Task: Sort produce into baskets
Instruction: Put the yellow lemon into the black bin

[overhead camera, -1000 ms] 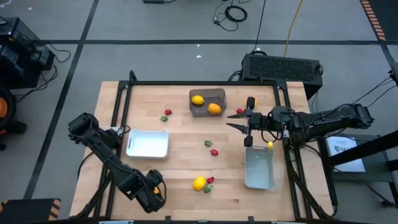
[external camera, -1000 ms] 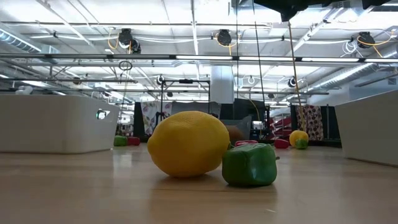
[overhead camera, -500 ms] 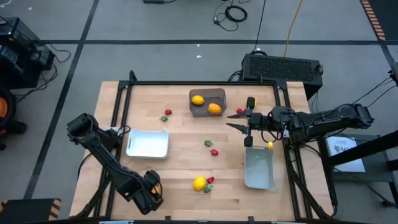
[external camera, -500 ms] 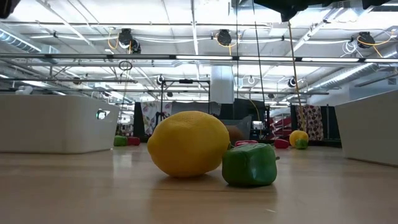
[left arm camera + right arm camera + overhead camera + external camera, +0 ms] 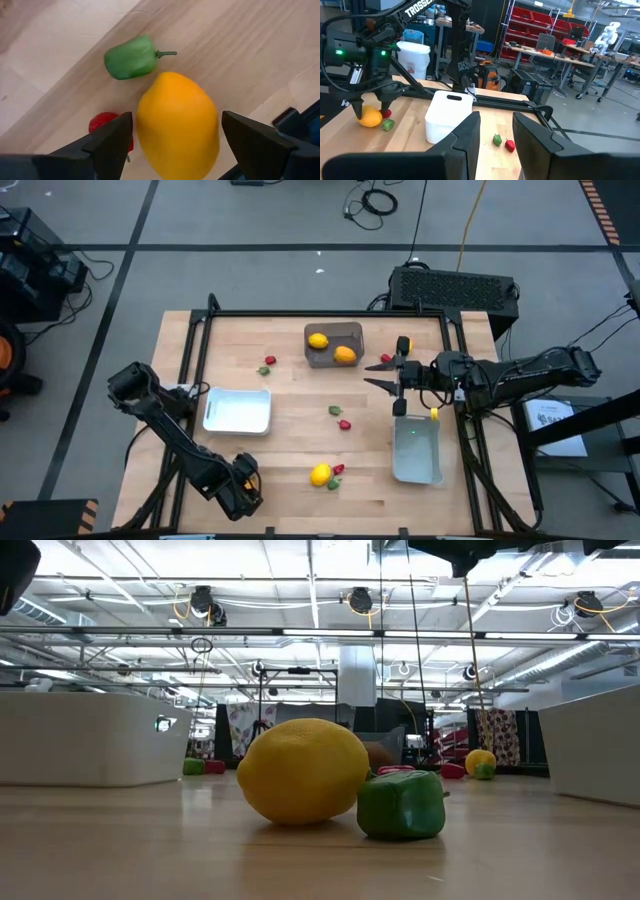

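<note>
Orange rounded toy fruit [image 5: 178,125] sits between wide-open left gripper [image 5: 172,137] fingers; closing off-centre risks squirting it into the touching green toy pepper [image 5: 131,57].

The left hand [image 5: 262,480] has edged closer to the orange fruit.

- A robotics lab or workshop hall, not a home.
- Red parts bins [image 5: 536,23] on metal racking, cluttered workbenches [image 5: 555,55] behind.
- Overhead lighting trusses [image 5: 320,632] with hanging cables.
- Grey floor [image 5: 250,270] marked with tape lines around the wooden desk [image 5: 300,430].
</note>
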`<state>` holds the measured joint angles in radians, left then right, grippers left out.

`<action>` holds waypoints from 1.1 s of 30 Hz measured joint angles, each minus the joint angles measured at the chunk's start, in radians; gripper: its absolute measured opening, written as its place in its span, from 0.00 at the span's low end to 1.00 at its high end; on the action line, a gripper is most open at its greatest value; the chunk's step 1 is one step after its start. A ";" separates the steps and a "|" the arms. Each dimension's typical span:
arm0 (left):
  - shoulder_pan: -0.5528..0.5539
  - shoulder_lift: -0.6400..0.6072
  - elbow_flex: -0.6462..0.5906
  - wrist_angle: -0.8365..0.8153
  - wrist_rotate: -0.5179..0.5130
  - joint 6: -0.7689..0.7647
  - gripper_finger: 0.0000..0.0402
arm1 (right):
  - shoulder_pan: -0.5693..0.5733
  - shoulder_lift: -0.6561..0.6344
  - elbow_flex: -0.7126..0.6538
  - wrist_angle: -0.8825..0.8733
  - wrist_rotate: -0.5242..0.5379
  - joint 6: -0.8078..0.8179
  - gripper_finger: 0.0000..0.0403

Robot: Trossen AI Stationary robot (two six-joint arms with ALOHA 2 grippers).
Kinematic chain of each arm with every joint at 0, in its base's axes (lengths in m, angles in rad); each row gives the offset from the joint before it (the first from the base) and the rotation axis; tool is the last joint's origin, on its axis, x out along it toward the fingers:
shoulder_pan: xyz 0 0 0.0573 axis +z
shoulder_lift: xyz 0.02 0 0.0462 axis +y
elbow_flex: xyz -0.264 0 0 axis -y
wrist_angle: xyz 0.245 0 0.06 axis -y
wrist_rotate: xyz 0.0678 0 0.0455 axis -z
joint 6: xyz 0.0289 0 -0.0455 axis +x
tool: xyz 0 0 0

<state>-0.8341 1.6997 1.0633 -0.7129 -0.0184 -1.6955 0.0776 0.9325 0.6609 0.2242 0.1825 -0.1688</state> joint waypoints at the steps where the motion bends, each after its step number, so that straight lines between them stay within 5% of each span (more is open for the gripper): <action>1: 0.000 0.000 -0.007 0.015 0.001 0.000 0.78 | 0.000 0.000 0.000 -0.002 0.000 0.000 0.26; 17: 0.000 0.000 -0.053 0.077 0.045 0.025 0.77 | 0.000 0.000 0.000 -0.013 0.000 0.000 0.26; 25: 0.008 0.000 -0.053 0.076 0.070 0.064 0.62 | 0.000 0.000 0.000 -0.025 0.000 0.030 0.26; 33: 0.096 -0.004 0.007 0.075 0.077 0.328 0.61 | 0.001 0.000 0.000 -0.048 0.000 0.056 0.26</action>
<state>-0.7382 1.6958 1.0701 -0.6374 0.0590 -1.3673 0.0790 0.9325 0.6609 0.1767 0.1822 -0.1123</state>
